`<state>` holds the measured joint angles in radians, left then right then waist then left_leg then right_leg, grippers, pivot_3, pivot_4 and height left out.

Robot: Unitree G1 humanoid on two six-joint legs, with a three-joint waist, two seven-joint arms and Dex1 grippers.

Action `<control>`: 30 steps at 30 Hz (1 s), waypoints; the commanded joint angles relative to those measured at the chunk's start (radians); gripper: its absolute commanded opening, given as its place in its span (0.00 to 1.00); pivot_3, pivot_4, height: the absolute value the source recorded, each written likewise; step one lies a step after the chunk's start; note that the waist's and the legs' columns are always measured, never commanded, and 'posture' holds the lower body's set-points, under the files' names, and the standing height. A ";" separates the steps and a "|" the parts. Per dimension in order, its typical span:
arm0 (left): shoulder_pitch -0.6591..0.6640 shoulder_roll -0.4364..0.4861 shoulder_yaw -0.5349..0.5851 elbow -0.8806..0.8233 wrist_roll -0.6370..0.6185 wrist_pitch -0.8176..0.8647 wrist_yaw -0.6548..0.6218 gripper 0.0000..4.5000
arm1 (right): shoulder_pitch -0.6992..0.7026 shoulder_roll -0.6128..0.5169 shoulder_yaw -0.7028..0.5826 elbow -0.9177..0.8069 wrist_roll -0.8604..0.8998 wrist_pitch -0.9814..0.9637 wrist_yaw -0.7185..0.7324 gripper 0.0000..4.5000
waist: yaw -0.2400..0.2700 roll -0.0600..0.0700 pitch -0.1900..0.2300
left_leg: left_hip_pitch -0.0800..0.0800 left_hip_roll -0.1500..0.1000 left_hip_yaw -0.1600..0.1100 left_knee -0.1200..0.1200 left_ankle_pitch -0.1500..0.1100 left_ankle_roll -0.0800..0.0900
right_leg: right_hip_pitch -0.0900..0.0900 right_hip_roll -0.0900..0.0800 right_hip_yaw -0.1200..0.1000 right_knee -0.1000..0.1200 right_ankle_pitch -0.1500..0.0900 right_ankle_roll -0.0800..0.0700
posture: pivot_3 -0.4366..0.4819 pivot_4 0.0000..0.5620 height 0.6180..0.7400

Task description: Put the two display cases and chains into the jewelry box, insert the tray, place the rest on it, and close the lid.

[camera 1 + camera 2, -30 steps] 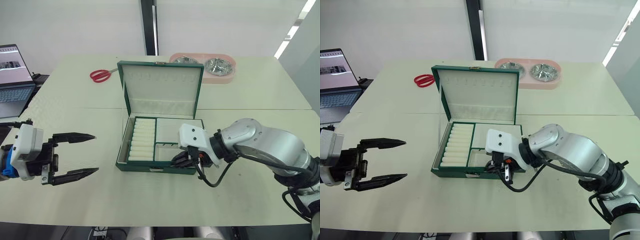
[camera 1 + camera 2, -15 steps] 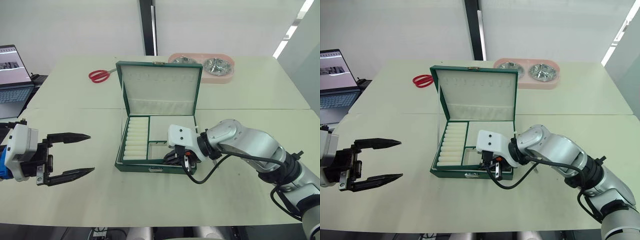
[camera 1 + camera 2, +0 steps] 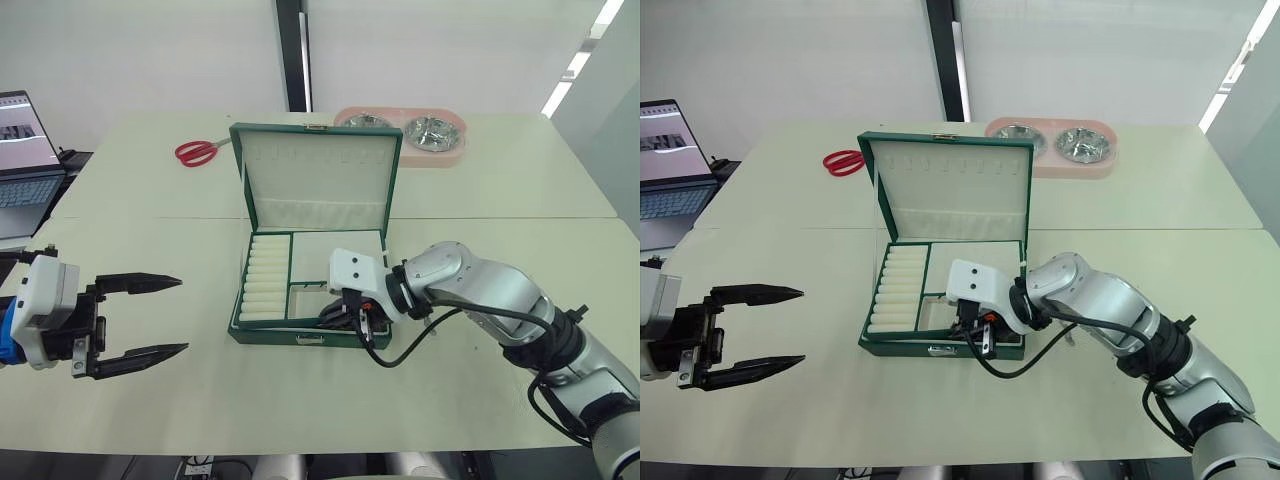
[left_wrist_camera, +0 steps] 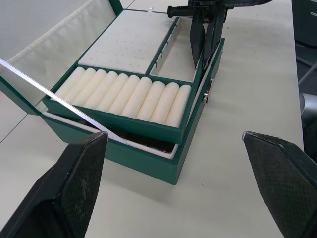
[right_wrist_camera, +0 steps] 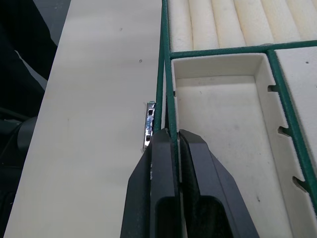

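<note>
Tray [image 4: 130, 74] sits in the open jewelry box [image 3: 310, 333] mid-table, lifted at one end so a dark gap shows beneath; lid [image 3: 317, 187] stands upright behind; right gripper [image 5: 173, 144] pinches the tray's green front rim – fingers clamped together; left gripper [image 3: 150, 317] hangs spread wide, well apart, grasping nothing

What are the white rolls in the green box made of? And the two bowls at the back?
The rolls look like soft padded fabric or foam: matte cream, plump and rounded. The box seems to have a dark green textured covering, perhaps leatherette. The bowls look like shiny metal, probably steel, set in a smooth pink holder, likely plastic.
</note>
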<state>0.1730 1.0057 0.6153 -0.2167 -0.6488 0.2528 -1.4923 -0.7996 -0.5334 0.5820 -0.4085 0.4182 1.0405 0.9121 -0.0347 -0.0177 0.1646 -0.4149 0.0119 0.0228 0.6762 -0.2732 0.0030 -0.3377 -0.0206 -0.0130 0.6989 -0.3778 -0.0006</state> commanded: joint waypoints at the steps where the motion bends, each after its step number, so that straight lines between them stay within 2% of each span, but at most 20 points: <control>1: -0.002 0.009 0.021 -0.014 0.000 -0.014 0.004 1.00 | 0.021 0.016 -0.010 -0.014 0.011 0.027 -0.016 0.00 | 0.000 0.000 0.000 | 0.000 0.000 0.000 0.000 0.000 0.000 | 0.000 0.000 0.000 0.000 0.000 0.000 | 0.48 0.27 1.00; 13: -0.016 0.007 0.003 -0.018 0.000 -0.017 0.012 1.00 | 0.048 0.038 -0.072 -0.089 0.034 0.122 -0.093 0.00 | 0.001 0.000 0.000 | 0.000 0.000 0.000 0.000 0.000 0.000 | 0.000 0.000 0.000 0.000 0.000 0.000 | 0.48 0.27 1.00; 22: -0.020 0.011 0.001 -0.019 -0.001 -0.012 0.010 1.00 | 0.061 0.058 -0.047 -0.087 0.037 0.128 -0.134 0.00 | 0.001 0.000 0.000 | 0.000 0.000 0.000 0.000 0.000 0.000 | 0.000 0.000 0.000 0.000 0.000 0.000 | 0.48 0.27 1.00; 30: -0.013 0.010 0.007 -0.023 -0.001 -0.012 0.005 1.00 | 0.043 0.056 -0.015 -0.079 0.035 0.107 -0.110 0.00 | 0.000 0.000 0.000 | 0.000 0.000 0.000 0.000 0.000 0.000 | 0.000 0.000 0.000 0.000 0.000 0.000 | 0.48 0.27 1.00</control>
<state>0.1574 1.0057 0.6142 -0.2230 -0.6481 0.2509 -1.4824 -0.7576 -0.4788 0.5459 -0.4798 0.4432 1.1509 0.7845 -0.0343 -0.0178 0.1645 -0.4150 0.0117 0.0227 0.6760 -0.2732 0.0031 -0.3377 -0.0208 -0.0131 0.6985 -0.3778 -0.0006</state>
